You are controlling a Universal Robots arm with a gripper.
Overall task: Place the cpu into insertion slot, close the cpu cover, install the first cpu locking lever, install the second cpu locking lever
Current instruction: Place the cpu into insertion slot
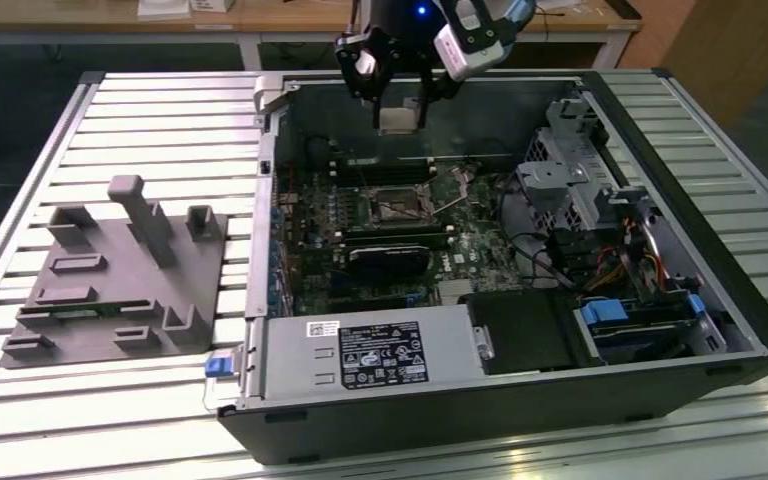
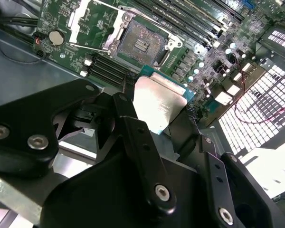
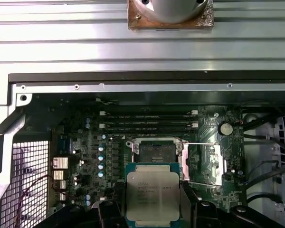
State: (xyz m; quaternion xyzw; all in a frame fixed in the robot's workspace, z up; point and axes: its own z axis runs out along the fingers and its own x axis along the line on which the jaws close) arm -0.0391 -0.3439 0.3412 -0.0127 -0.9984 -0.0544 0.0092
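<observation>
My gripper (image 1: 399, 115) hangs above the open computer case, shut on the cpu (image 1: 399, 119) by two opposite edges. In both wrist views the cpu (image 3: 152, 192) (image 2: 159, 102) shows its silvery metal top on a green base, held between black fingers (image 3: 108, 210). The insertion slot (image 3: 154, 152) (image 2: 141, 43) (image 1: 398, 203) lies bare on the green board below the cpu, a little way ahead of it and apart from it. The cpu cover (image 3: 193, 164) is swung open and lies beside the slot. Thin wire levers stand loose along the cover's edges.
Long black memory slots (image 3: 147, 121) run beside the socket. A silvery power-supply box (image 1: 371, 355) sits at the case's front, with drive cages and cables (image 1: 598, 230) at the exterior view's right. A grey fixture (image 1: 117, 270) stands on the slatted table (image 1: 157, 110) at the exterior view's left.
</observation>
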